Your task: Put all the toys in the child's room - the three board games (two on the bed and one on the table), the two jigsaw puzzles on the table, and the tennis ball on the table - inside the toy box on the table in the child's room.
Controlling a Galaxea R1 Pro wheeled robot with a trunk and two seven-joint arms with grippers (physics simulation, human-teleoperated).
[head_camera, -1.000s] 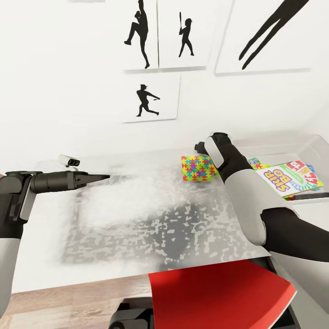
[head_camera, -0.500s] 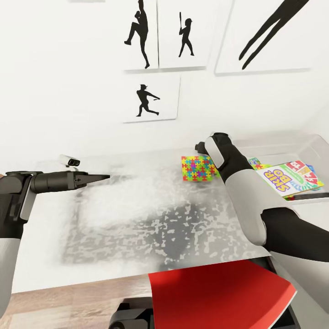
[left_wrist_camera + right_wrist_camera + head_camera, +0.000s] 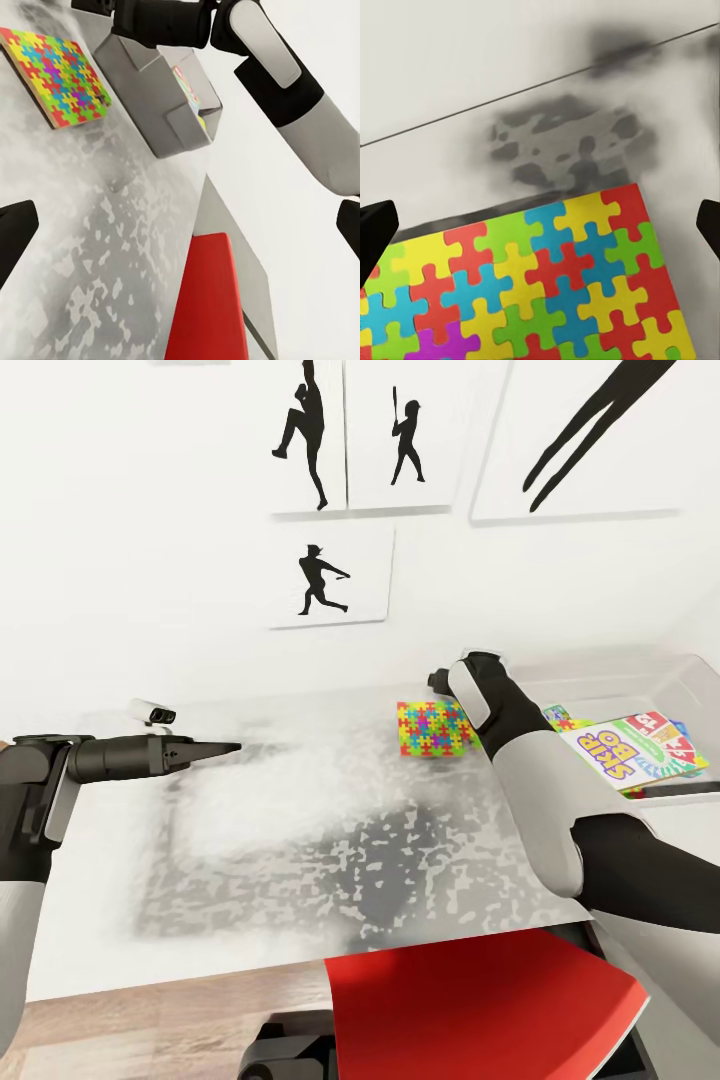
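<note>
One jigsaw puzzle (image 3: 432, 728) lies flat on the table (image 3: 300, 840), just left of the toy box (image 3: 640, 678). My right gripper (image 3: 540, 221) hovers open over the puzzle's (image 3: 525, 285) far edge, touching nothing; in the head view my right forearm hides most of it. The toy box holds the SKIP-BO board game (image 3: 620, 752) on top of other bright flat boxes (image 3: 688, 742). My left gripper (image 3: 235, 747) hangs over the table's left part, pointing toward the puzzle (image 3: 54, 75) and the toy box (image 3: 150, 97), its fingers (image 3: 15, 232) wide apart and holding nothing.
A red chair (image 3: 480, 1010) stands at the table's near edge, below my right elbow. White wall with black athlete posters (image 3: 330, 575) runs right behind the table. Wood floor (image 3: 150, 1030) shows at the lower left.
</note>
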